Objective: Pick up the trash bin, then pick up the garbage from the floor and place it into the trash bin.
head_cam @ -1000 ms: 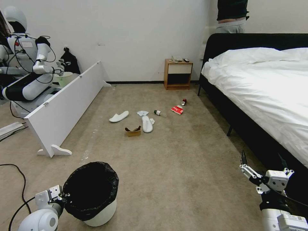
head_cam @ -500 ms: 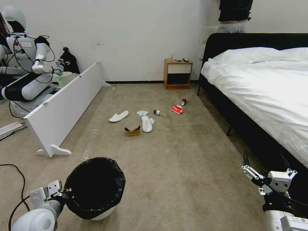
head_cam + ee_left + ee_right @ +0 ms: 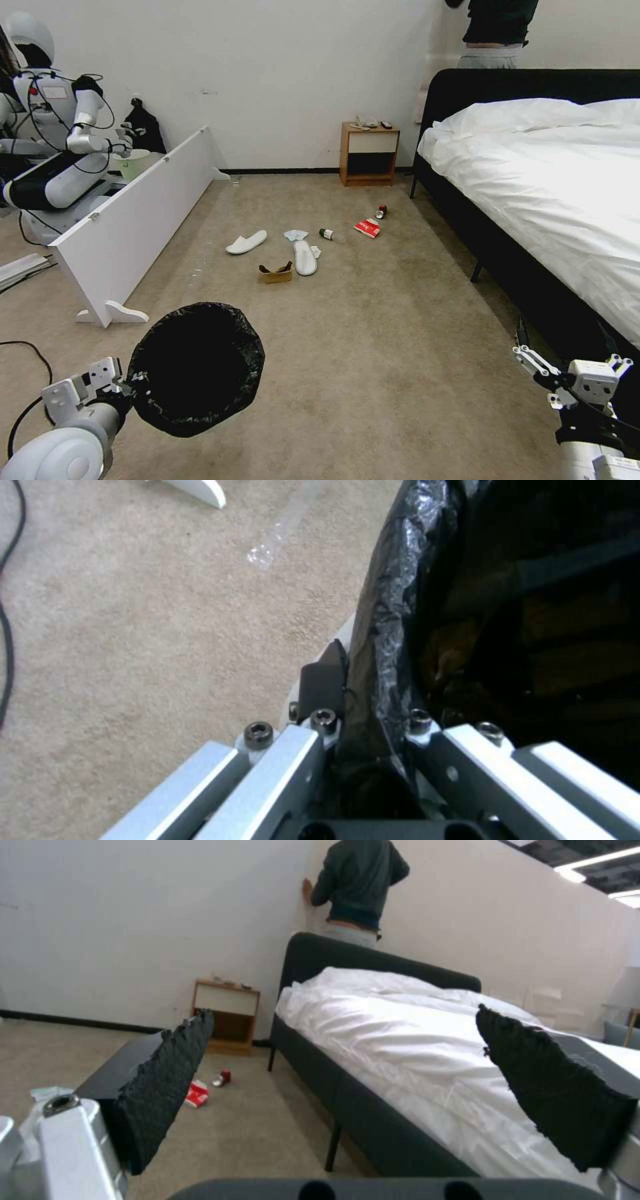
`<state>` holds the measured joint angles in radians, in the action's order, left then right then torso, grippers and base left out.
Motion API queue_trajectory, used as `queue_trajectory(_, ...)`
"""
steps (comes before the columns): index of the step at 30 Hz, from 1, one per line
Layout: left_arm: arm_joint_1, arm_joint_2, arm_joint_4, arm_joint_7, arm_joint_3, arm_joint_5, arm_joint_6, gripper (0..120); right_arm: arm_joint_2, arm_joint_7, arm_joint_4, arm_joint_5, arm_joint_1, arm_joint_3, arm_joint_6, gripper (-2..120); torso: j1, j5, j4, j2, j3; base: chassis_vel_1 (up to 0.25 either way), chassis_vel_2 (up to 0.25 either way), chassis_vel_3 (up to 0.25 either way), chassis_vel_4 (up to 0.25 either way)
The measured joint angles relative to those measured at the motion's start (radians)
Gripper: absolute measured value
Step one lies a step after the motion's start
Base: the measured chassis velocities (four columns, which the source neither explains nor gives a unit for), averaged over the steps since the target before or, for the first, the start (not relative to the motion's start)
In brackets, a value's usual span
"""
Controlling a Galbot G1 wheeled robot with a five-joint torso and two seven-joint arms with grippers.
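The bin [image 3: 195, 369] is up off the carpet [image 3: 373, 360] at the robot's near left, tipped so its black-lined mouth faces the head camera. The left gripper [image 3: 127, 389] is clamped on its rim; the left wrist view shows the bag [image 3: 393, 630] pinched between the fingers [image 3: 321, 680]. Out on the floor ahead lies the litter: two slippers [image 3: 246, 242], a cardboard scrap [image 3: 277, 272], tissue [image 3: 296, 235], a small bottle [image 3: 329, 234], a red packet [image 3: 367, 229] and a can [image 3: 381, 212]. The right gripper [image 3: 567, 347] hangs low beside the bed [image 3: 553, 180], jaws spread wide, holding nothing
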<state>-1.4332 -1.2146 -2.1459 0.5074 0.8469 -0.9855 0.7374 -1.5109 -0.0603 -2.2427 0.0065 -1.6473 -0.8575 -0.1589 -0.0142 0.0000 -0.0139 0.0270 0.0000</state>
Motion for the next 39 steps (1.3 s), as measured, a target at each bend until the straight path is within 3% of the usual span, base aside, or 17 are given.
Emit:
queue_trajectory(12, -0.003, 0.012, 0.033, 0.003, 0.010, 0.005, -0.001, 1, -0.004, 0.003, 0.007, 0.008, 0.005, 0.000, -0.001, 100, 0.000, 0.0000, 0.0000, 0.000, 0.000, 0.000, 0.000, 0.000, 0.000)
queue_trajectory(14, -0.004, 0.016, 0.049, -0.015, 0.009, 0.056, -0.001, 1, -0.007, 0.005, 0.008, 0.009, 0.003, -0.001, -0.001, 100, 0.000, -0.0001, 0.0000, 0.000, 0.000, 0.000, 0.000, 0.000, 0.000)
queue_trajectory(24, -0.008, 0.018, 0.086, -0.063, 0.016, 0.138, -0.002, 1, -0.010, 0.008, 0.011, 0.006, 0.002, -0.002, 0.007, 100, 0.000, -0.0001, 0.0000, 0.000, 0.000, -0.019, 0.021, 0.019, -0.016)
queue_trajectory(39, -0.007, 0.020, 0.098, -0.076, 0.017, 0.145, -0.002, 1, -0.003, 0.021, 0.020, 0.005, 0.007, -0.001, 0.010, 100, 0.000, 0.0000, -0.0001, 0.000, 0.000, -0.116, 0.111, 0.119, -0.112)
